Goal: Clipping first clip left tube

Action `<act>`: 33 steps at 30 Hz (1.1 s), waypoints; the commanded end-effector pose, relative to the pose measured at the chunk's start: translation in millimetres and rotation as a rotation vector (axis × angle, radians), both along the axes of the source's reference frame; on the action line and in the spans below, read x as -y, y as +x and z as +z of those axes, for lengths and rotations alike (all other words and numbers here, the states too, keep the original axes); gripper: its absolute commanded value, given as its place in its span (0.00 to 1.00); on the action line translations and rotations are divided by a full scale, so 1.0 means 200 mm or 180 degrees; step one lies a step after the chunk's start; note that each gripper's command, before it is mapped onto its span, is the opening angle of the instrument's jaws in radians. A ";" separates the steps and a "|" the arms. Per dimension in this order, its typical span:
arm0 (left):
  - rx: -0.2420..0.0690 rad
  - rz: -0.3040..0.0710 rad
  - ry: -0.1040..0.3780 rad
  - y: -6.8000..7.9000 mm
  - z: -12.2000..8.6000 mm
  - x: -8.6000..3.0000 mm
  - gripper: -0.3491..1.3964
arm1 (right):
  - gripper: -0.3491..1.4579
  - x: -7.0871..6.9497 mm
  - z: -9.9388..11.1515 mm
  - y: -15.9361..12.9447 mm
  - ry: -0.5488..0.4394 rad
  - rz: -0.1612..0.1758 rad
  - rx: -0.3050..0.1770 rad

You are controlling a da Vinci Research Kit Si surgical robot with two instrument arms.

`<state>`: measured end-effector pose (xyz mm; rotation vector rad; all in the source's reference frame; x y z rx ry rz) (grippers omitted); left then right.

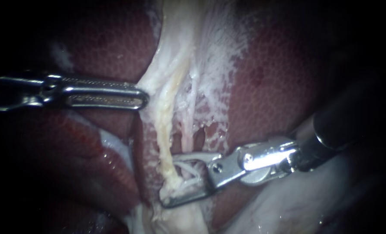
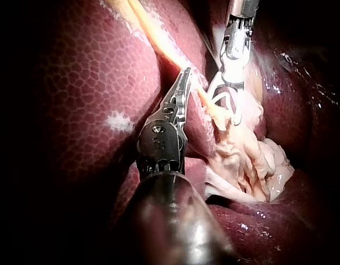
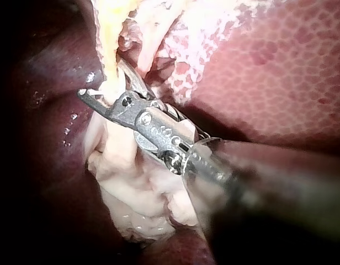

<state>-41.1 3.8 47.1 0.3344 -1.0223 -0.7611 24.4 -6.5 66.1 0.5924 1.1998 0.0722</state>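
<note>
- The left instrument's pincer (image 1: 144,99): bright polished metal, finely ridged along its edges.
- The right instrument's pincer (image 1: 169,180): shiny metal too (glare near its hinge); the shaft (image 1: 340,125) behind it is dark and glossy.
- The left tube (image 1: 163,130), inside the right pincer: cream-yellow, matt, stringy.
- The white tissue (image 1: 218,56) at the left pincer's tip: lacy, fibrous.
- The liver (image 1: 270,86) around both pincers: wet-glossy, finely pebbled.

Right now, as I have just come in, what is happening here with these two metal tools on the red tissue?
My right instrument, silver with a dark shaft, holds its open jaws around the pale yellowish left tube, one jaw on each side; they are not closed on it yet. My left instrument, long slotted steel, has its tip at the edge of the white tissue band beside the dark red liver.
</note>
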 end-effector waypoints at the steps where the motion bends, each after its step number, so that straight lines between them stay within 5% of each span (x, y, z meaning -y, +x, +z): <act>1: -0.0002 -0.0002 0.0000 0.000 0.000 0.000 0.00 | 0.52 0.000 0.000 0.001 0.0000 -0.0001 0.0000; 18: 0.0001 0.0001 0.0001 -0.001 0.000 0.001 0.00 | 0.48 -0.001 0.001 0.004 0.0021 -0.0029 -0.0010; 20: 0.0000 0.0001 0.0001 -0.001 0.000 0.001 0.00 | 0.43 -0.001 0.001 0.003 0.0086 -0.0062 -0.0010; 25: 0.0000 0.0001 0.0001 -0.001 0.000 0.001 0.00 | 0.00 -0.001 0.002 -0.001 0.0389 -0.0347 -0.0031; 33: -0.0001 0.0000 0.0000 -0.002 0.000 0.001 0.00 | 0.00 -0.002 0.003 -0.002 0.0368 -0.0339 -0.0017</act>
